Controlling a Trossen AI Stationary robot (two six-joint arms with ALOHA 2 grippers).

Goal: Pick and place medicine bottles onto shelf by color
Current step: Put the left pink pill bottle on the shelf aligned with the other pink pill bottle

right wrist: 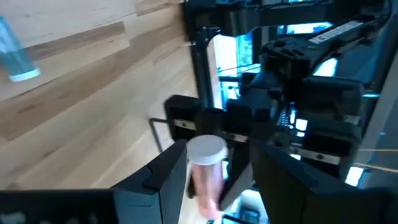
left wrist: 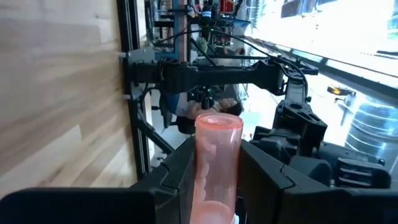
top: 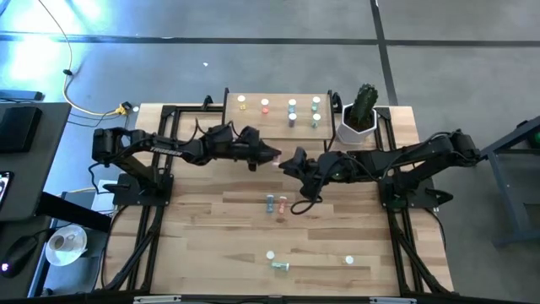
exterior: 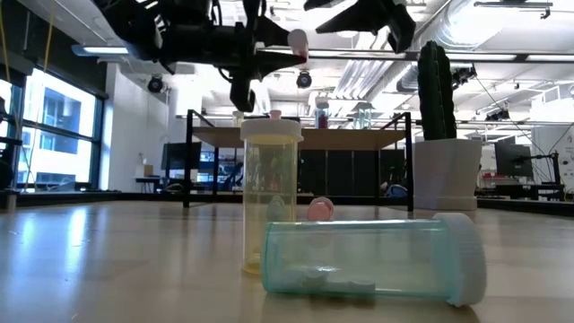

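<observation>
My left gripper (top: 272, 154) is shut on a pink medicine bottle (left wrist: 217, 158), high above the table's middle, just in front of the shelf (top: 253, 122). The bottle's white-capped end (right wrist: 206, 149) sticks out toward the table's front edge. My right gripper (top: 292, 162) is open, its fingers (right wrist: 166, 171) standing either side of that end; I cannot tell whether they touch it. Yellow (top: 242, 103), pink (top: 265, 105), blue (top: 292, 111) and green (top: 315, 108) bottles stand on the shelf. My left gripper pinches the pink bottle's body (left wrist: 214, 183) between its two fingers. The fingers are level, pointing toward the table's right, and lie across the bottle. The bottle is lifted clear of the table, roughly level, with its ends out to the front and back of the fingers.
A blue bottle (top: 270, 203) and a pink bottle (top: 281, 205) lie on the table's middle. Three more sit near the front edge, one a green one (top: 280, 266) on its side. A white cactus pot (top: 361, 122) stands right of the shelf.
</observation>
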